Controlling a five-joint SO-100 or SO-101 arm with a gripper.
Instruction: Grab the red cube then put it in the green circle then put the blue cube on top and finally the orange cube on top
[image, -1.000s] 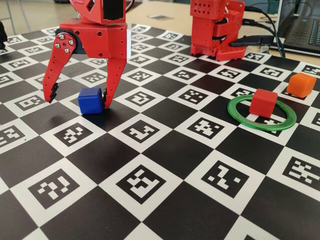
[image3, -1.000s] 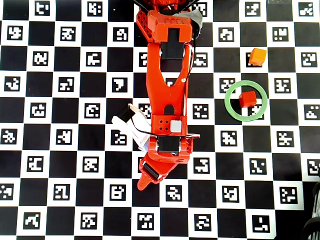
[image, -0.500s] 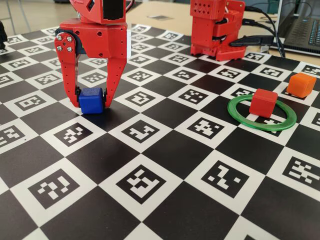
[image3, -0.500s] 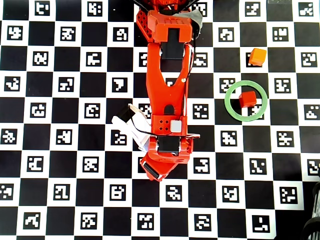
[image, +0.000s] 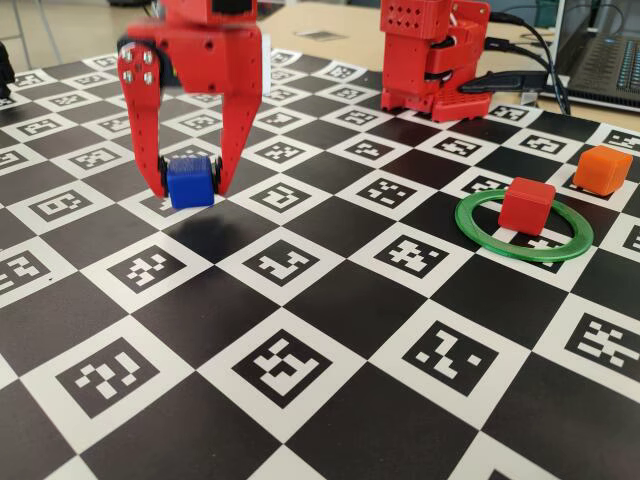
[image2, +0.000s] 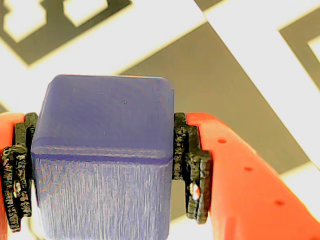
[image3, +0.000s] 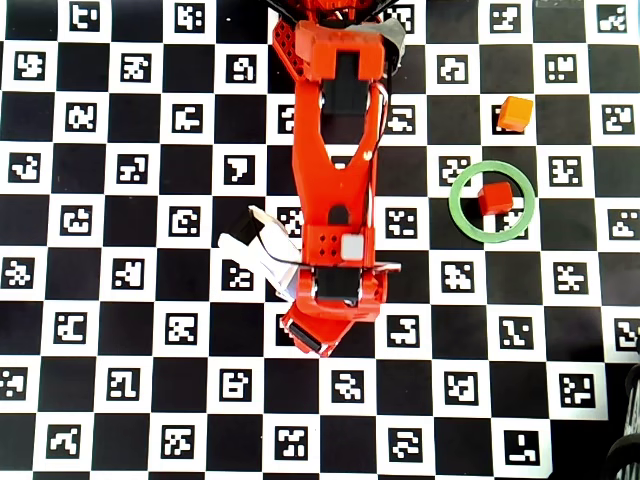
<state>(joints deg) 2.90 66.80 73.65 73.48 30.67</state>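
Checkerboard surface (image: 330, 290) w/ black squares and white squares carrying black coded markers fills all views. A red robot arm (image3: 335, 170) stretches down the middle of the overhead view, from its base at top centre to the wrist near the centre; in the fixed view the same arm's red base (image: 430, 55) stands at the back, right of centre.

Gripper (image: 190, 185) hangs at upper left of the fixed view, fingers pointing down, clamped on the blue cube (image: 191, 181). Cube is off the surface, w/ a soft shadow on the squares below it. In the wrist view the blue cube (image2: 102, 160) fills the centre: matte deep blue, rounded edges, fine print lines on its near face, black ridged pads (image2: 190, 170) pressed against its left and right sides. Cube sits square between the pads, not tilted; no long axis, all sides equal.

Green circle (image: 480, 235), a thin flat translucent ring, lies flat at right, well apart from the gripper. Red cube (image: 526, 205) sits upright inside it, toward the far rim, faces turned slightly off the board's grid. Orange cube (image: 601, 170) rests on the surface just beyond the ring, near the right edge, not touching it. In the overhead view the ring (image3: 458, 212) is right of the arm, red cube (image3: 493, 198) inside, orange cube (image3: 515, 113) above it.
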